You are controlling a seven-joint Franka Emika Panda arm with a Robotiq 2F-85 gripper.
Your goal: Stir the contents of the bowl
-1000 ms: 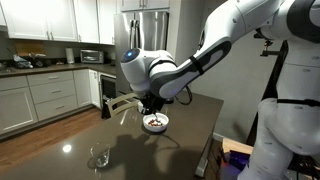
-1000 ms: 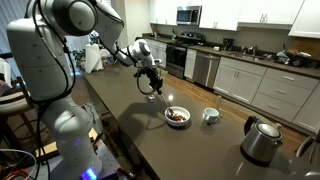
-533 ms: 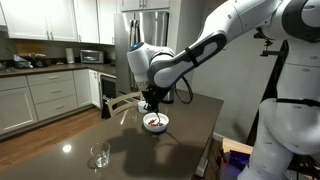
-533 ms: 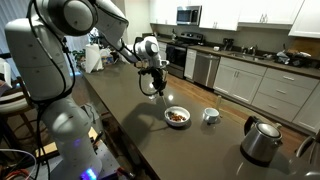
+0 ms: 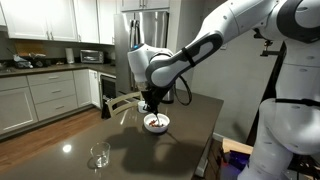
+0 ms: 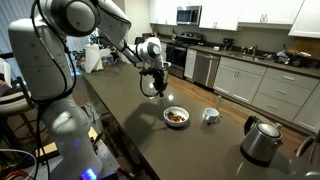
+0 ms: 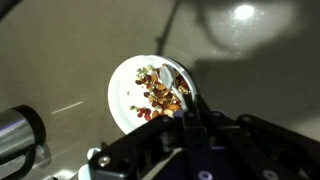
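End effector point(image 6: 159, 88) pinched narrow on a thin metal spoon point(image 7: 170, 76), hanging over the round white bowl point(image 7: 125, 88) on the dark, glossy desk point(image 6: 130, 135).
In the wrist view the spoon's shiny oval sits toward 1 o'clock of the bowl, over the contents point(image 7: 160, 100): crumbly reddish-brown chunks with paler bits, heaped from centre to 4 o'clock. I cannot tell if it touches them. In an exterior view, a small white mug point(image 6: 210, 115) stands at the bowl's 3 o'clock, and a rounded steel kettle point(image 6: 262, 142) further along.
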